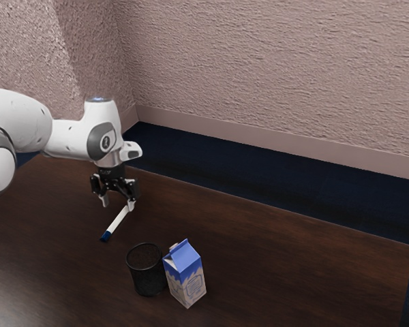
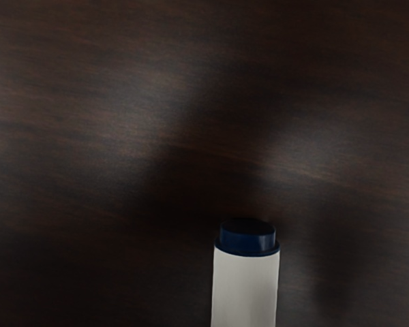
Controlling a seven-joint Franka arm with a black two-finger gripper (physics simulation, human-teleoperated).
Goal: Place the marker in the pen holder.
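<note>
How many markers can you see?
1: the marker, its white end near the hand, its blue end pointing away. Another could be hidden inside the pen holder or behind the carton.

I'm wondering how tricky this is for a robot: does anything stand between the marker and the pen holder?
Nothing visible does. Between the marker and the black pen holder there is just tabletop. The carton stands beside the holder, on its side away from the marker.
</note>
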